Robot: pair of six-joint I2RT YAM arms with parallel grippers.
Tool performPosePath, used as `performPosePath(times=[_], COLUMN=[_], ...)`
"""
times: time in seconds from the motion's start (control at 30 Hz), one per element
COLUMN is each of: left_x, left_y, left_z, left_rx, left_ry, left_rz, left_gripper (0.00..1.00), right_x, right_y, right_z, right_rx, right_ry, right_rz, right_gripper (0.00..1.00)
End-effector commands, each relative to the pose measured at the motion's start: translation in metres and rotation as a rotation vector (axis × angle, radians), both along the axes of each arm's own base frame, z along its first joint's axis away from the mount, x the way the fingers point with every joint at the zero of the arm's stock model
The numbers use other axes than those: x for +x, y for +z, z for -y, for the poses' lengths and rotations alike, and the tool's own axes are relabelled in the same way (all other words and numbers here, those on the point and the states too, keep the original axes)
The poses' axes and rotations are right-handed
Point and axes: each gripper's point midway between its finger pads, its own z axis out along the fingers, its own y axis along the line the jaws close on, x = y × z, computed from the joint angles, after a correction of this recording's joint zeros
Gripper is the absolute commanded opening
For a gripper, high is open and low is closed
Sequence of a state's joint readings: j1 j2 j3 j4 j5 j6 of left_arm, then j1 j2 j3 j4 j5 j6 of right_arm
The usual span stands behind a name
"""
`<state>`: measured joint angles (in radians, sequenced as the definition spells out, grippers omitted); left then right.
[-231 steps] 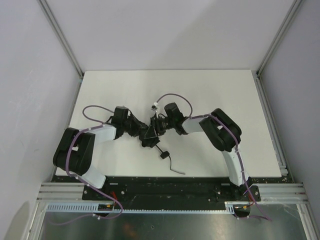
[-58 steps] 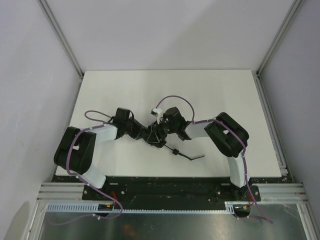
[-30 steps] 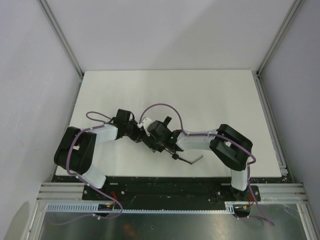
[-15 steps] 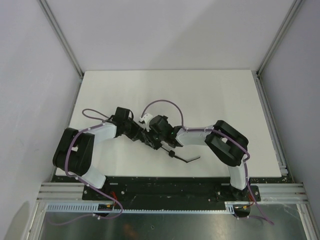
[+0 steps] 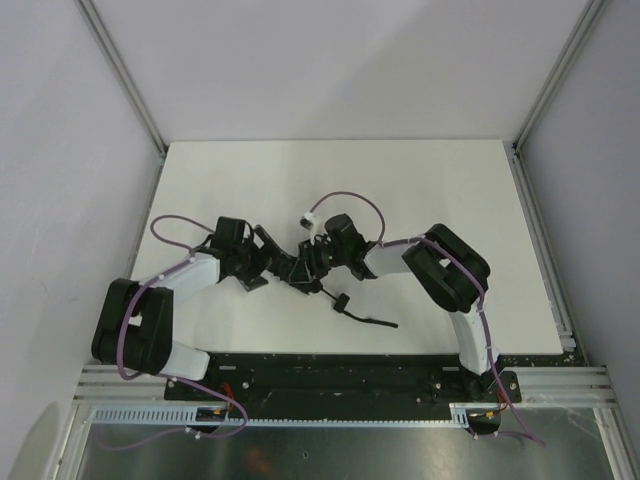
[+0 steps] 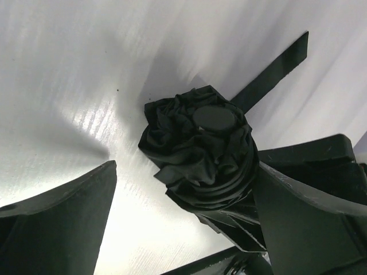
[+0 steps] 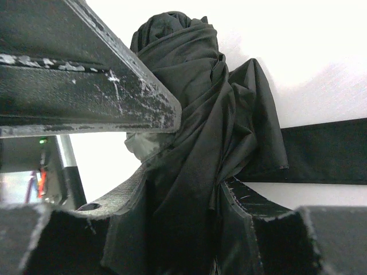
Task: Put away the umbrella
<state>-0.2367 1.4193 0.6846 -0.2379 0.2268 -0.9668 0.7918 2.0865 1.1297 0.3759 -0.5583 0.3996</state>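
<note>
The black umbrella [image 5: 299,270] lies folded on the white table [image 5: 420,190], its canopy bunched into a tight roll [image 6: 200,146]. Its small handle [image 5: 337,303] and flat strap [image 5: 377,322] trail toward the front edge. My right gripper [image 7: 183,195] is shut on the canopy fabric [image 7: 189,103], coming in from the right [image 5: 314,260]. My left gripper [image 6: 186,172] stands open around the roll's end, with one finger [image 6: 57,223] well clear of it and the other [image 6: 309,217] close beside it. In the top view the left gripper [image 5: 270,262] sits just left of the umbrella.
Grey walls and metal frame posts [image 5: 125,80] close in the table on three sides. The black base rail [image 5: 330,370] runs along the near edge. Purple cables [image 5: 345,197] loop over both wrists.
My left gripper has opened and let go of the umbrella, and its arm has drawn back to the left. The right gripper has barely moved.
</note>
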Motion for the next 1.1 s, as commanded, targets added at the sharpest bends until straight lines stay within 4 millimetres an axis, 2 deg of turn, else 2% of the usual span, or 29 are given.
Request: performPosePath(times=[0.0, 0.2, 0.33, 0.4, 0.5, 0.6, 0.67, 0.73, 0.83, 1.0, 1.07], left_x=[-0.011, -0.022, -0.04, -0.05, -0.057, -0.055, -0.054, -0.056, -0.061, -0.069, -0.071], left_y=[-0.012, -0.041, -0.064, -0.076, -0.088, -0.091, -0.091, -0.092, -0.093, -0.094, -0.093], left_z=[0.014, 0.024, 0.02, 0.016, 0.009, 0.003, 0.001, -0.001, 0.0, -0.001, -0.002], left_rx=[-0.066, -0.073, -0.04, -0.024, 0.013, 0.047, 0.061, 0.066, 0.056, 0.06, 0.071], left_ry=[-0.073, -0.089, -0.079, -0.074, -0.063, -0.051, -0.048, -0.043, -0.041, -0.026, -0.025], left_rz=[-0.029, -0.108, -0.179, -0.222, -0.252, -0.241, -0.232, -0.234, -0.248, -0.284, -0.297], left_gripper=[0.99, 0.93, 0.8, 0.7, 0.45, 0.28, 0.1, 0.03, 0.0, 0.0, 0.0], right_x=[-0.064, -0.062, -0.058, -0.056, -0.057, -0.055, -0.054, -0.05, -0.037, -0.018, -0.012], right_y=[-0.094, -0.095, -0.092, -0.088, -0.082, -0.078, -0.075, -0.071, -0.057, -0.016, 0.001], right_z=[0.053, 0.05, 0.049, 0.048, 0.045, 0.046, 0.046, 0.046, 0.045, 0.041, 0.038], right_rx=[-0.232, -0.164, -0.119, -0.1, -0.08, -0.079, -0.081, -0.091, -0.104, -0.116, -0.121], right_ry=[0.011, 0.015, -0.003, -0.001, 0.008, 0.01, 0.007, -0.005, -0.036, -0.06, -0.06], right_rz=[-0.384, -0.454, -0.511, -0.524, -0.532, -0.523, -0.513, -0.48, -0.391, -0.149, -0.043], right_gripper=[0.0, 0.0, 0.0, 0.0, 0.0, 0.0, 0.0, 0.02, 0.18, 0.59, 0.71])
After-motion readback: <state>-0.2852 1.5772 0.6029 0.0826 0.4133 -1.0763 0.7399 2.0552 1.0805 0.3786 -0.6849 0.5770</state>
